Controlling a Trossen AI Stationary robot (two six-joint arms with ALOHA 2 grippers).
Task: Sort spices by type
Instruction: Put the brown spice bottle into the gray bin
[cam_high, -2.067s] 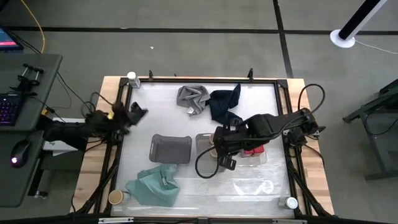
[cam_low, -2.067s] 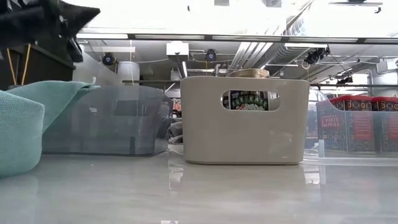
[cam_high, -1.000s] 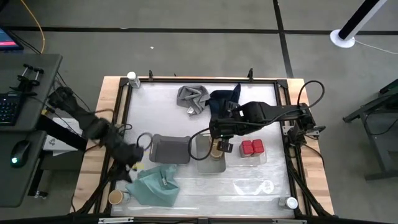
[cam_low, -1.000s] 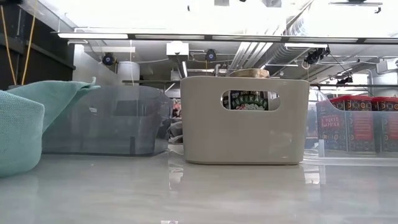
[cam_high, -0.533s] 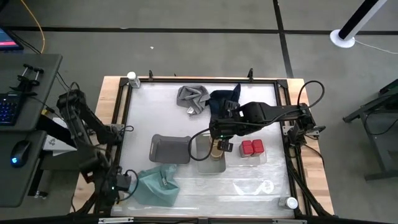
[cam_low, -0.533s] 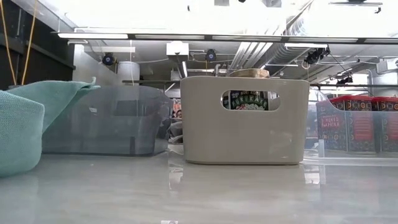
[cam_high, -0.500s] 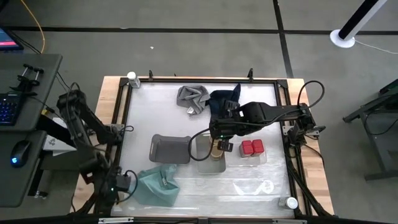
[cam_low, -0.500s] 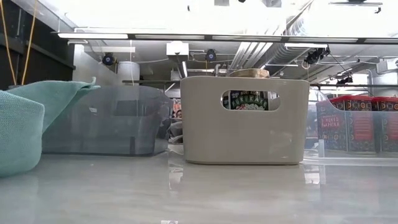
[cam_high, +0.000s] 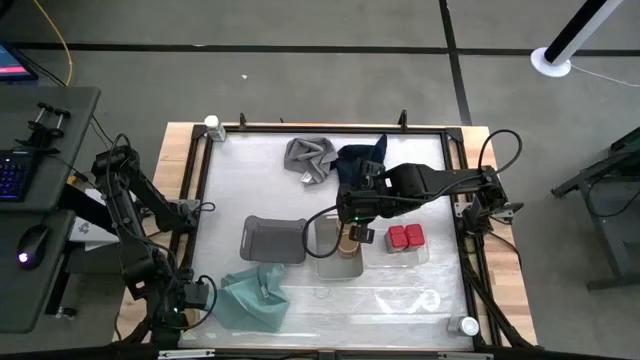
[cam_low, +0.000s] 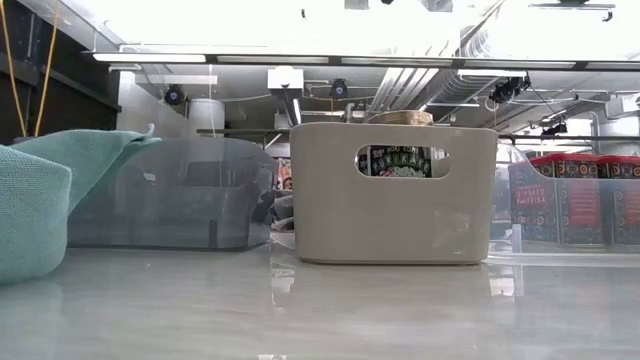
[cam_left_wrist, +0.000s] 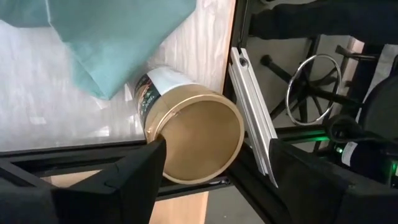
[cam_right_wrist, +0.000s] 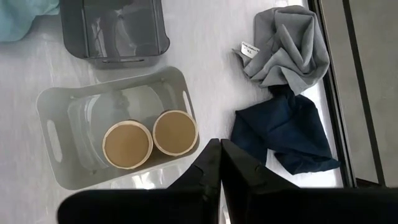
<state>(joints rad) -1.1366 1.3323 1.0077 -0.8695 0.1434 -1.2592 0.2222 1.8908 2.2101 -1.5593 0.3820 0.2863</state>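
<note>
A jar with a round tan top (cam_left_wrist: 196, 140) stands at the table's near left corner, beside the teal cloth (cam_high: 248, 298). My left gripper (cam_left_wrist: 211, 177) is open, one finger on each side of this jar; in the high view the gripper (cam_high: 185, 300) hides it. Two more tan-topped jars (cam_right_wrist: 127, 144) (cam_right_wrist: 175, 132) stand in the light grey tray (cam_high: 322, 262). My right gripper (cam_right_wrist: 219, 163) hovers shut above that tray. Two red jars (cam_high: 405, 237) sit in the clear tray. White-capped jars stand at the far left corner (cam_high: 212, 124) and the near right corner (cam_high: 468, 325). My left gripper has one fingertip (cam_left_wrist: 152, 155) right beside the rim of the jar's tan top (cam_left_wrist: 166, 144); whether it touches, I cannot tell. The other finger (cam_left_wrist: 292, 168) stands apart from the jar. The fingers slant down from above.
A dark grey tray (cam_high: 272, 240) lies left of the light grey one. Grey cloth (cam_high: 310, 157) and navy cloth (cam_high: 362, 165) lie at the far side. The black table frame rail (cam_left_wrist: 252, 112) runs close by the corner jar.
My left gripper has swung from beside the dark grey tray toward the table's near left corner and come down around the tan-topped jar there. Its fingers have opened.
</note>
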